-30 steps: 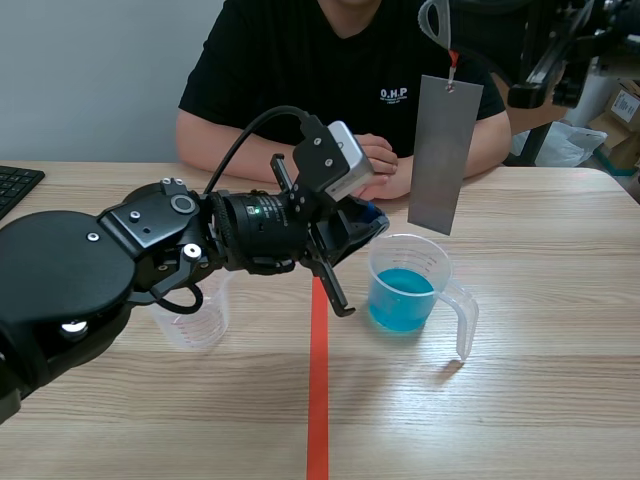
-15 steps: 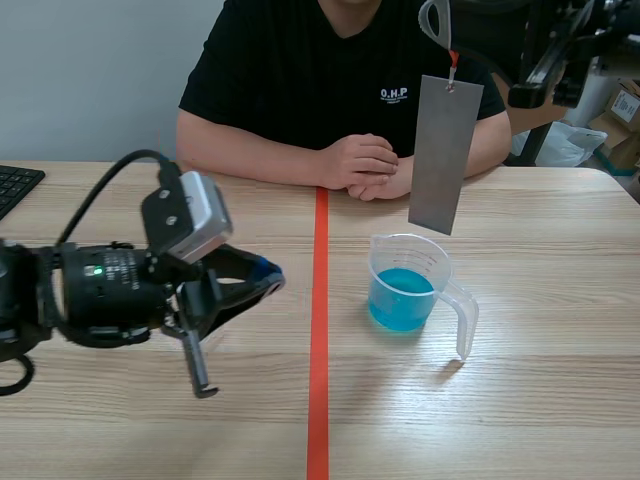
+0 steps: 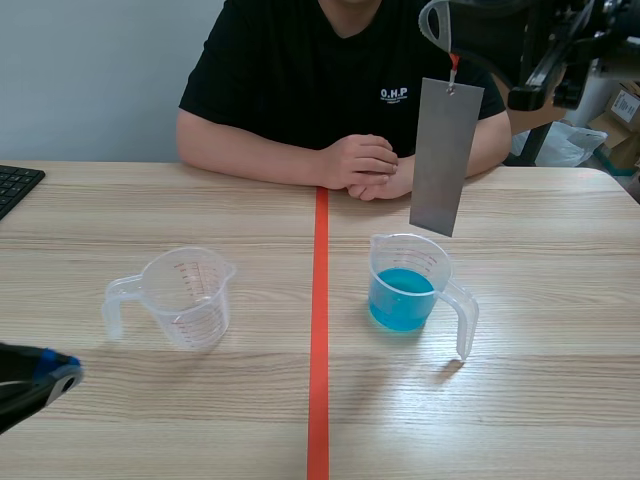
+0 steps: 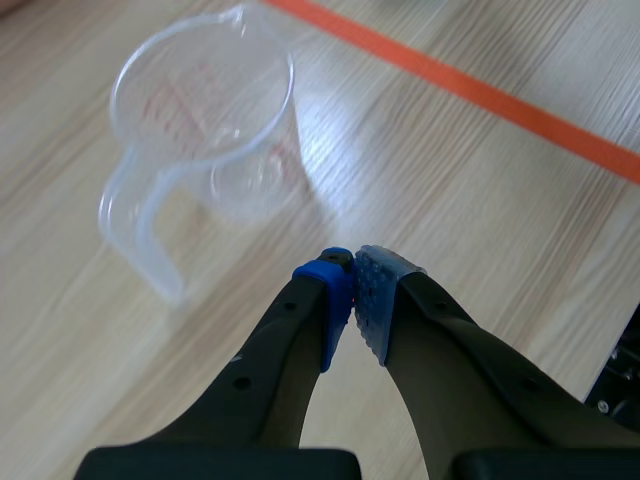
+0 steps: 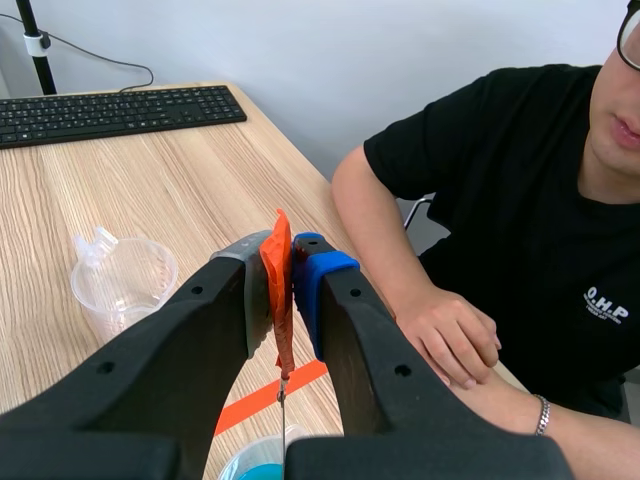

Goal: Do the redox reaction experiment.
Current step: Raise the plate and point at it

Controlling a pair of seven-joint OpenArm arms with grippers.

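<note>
A grey metal strip (image 3: 445,155) hangs by an orange-red tag (image 5: 279,285) above the clear cup of blue liquid (image 3: 405,295), its lower edge just over the rim. My right gripper (image 5: 283,250), high at the scene's top right, is shut on that tag. Left of the tape line stands an empty clear measuring cup (image 3: 185,297), also seen ahead of my left gripper (image 4: 353,275). That gripper is shut on nothing, and only its tip (image 3: 45,375) shows at the scene's lower left edge.
A person in a black shirt sits across the table, hands (image 3: 370,165) clasped on it near the tape line (image 3: 319,330). A black keyboard (image 3: 15,185) lies at the far left edge. Equipment (image 3: 570,55) and boxes stand beyond the table's right corner.
My left arm has pulled back from beside the blue-liquid cup to the lower left, uncovering the empty cup. The metal strip and right gripper have stayed in place.
</note>
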